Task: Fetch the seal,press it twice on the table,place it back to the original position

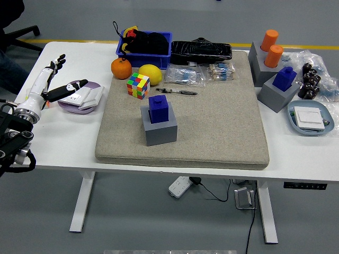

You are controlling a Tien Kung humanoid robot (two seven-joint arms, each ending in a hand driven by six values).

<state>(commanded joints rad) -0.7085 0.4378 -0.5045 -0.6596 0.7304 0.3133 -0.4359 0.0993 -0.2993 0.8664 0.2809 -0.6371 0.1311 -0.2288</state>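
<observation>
The blue seal (158,108) stands upright in its grey holder block (160,130) on the beige mat (212,121), left of the mat's middle. My left hand (51,79) is far to the left, over the table's left edge, well away from the seal. Its white fingers (53,65) are spread and hold nothing, and its thumb reaches toward the purple dish (85,96). My right hand is out of view.
A colour cube (137,85), a lemon (149,72), an orange (121,67) and a blue bin (145,44) lie behind the seal. A pen (177,91) lies on the mat. At the right stand grey blocks with orange cylinders (271,47) and a second blue seal (286,77).
</observation>
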